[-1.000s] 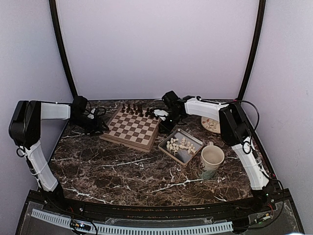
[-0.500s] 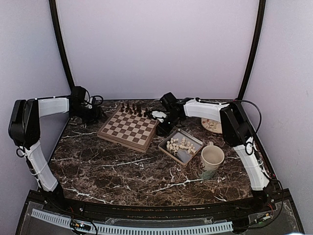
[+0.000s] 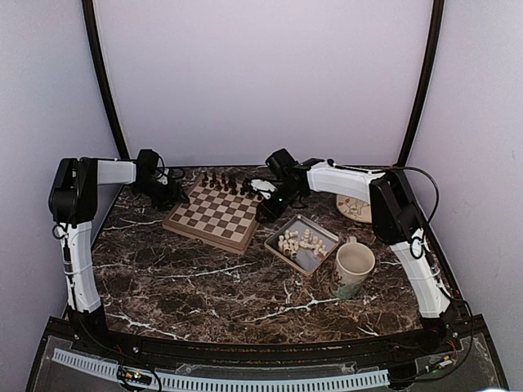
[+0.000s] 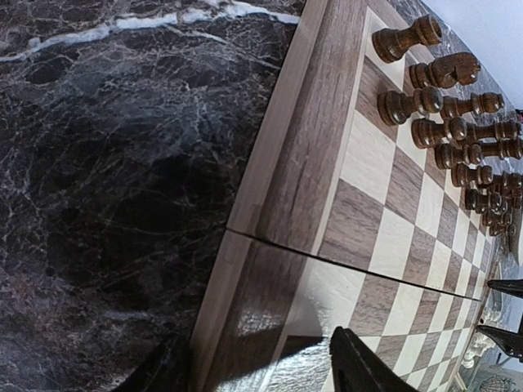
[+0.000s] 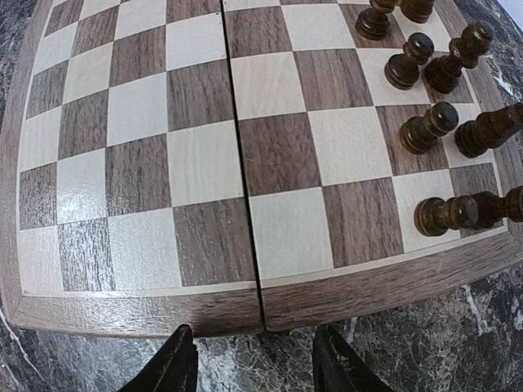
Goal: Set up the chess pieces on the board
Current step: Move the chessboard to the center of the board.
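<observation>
**Both grippers open at the chessboard's edges, cream chessmen in the tray**

On the dark white-veined marble table (image 3: 204, 286), the left gripper (image 3: 170, 194) sits at the left edge of the square wooden chessboard with light and dark brown checks and a tan rim (image 3: 214, 216). Its jaws stand apart and hold nothing. In the left wrist view one black finger (image 4: 159, 371) hangs over the marble and the other (image 4: 359, 371) over the checks, with the board's rim between them. Whether either one touches the wood cannot be told.

The board lies at the rear middle of the table, turned at an angle to the table's edge. The small dark brown carved chessmen (image 3: 225, 180) stand in two rows along its far side, and the other squares are bare.

The right gripper (image 3: 263, 211) is at the board's right edge, its jaws apart and empty. In the right wrist view both fingers (image 5: 176, 363) are over marble, just off the rim.

Right of the board is the grey square metal tray (image 3: 310, 260), which holds the tiny cream-white carved chess pieces (image 3: 298, 240) in a loose heap; none of them is on the board. A cream patterned mug (image 3: 353, 268) stands upright just beside the tray's right corner
</observation>
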Controlling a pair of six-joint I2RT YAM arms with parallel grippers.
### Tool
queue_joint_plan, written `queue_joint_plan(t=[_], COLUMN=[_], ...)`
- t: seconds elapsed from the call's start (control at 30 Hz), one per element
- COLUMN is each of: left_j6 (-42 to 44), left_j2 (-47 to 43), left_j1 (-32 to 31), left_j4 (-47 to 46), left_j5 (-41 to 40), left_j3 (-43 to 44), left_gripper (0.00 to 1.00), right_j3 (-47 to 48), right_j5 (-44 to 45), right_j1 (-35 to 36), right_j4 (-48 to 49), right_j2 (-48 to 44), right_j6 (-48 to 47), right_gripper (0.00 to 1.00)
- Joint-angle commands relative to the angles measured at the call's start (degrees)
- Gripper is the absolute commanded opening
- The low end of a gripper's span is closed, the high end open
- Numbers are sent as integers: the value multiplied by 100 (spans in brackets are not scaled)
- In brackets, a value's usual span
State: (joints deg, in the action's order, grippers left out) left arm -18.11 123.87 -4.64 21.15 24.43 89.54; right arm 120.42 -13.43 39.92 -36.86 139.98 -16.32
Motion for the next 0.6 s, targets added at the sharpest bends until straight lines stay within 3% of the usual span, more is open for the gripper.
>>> queue_joint_plan(t=[0.0,0.2,0.57], left_j6=[187,223,-47], left_j2=[-65,-519,-2045], left_j1=[-26,-148,-187], left_j4=[357,303,-178], left_j5=[432,388,192], left_j3=[-69,-808,-2663], left_gripper=[58,51,48], right_j3=[88,228,19], right_j5=[-227,-463,-591], right_j1=[106,248,515], right_j4=[28,-259,-432], right_j2=[185,360,405], right_j6=[-207,-458,-434], right_gripper=[48,48,45])
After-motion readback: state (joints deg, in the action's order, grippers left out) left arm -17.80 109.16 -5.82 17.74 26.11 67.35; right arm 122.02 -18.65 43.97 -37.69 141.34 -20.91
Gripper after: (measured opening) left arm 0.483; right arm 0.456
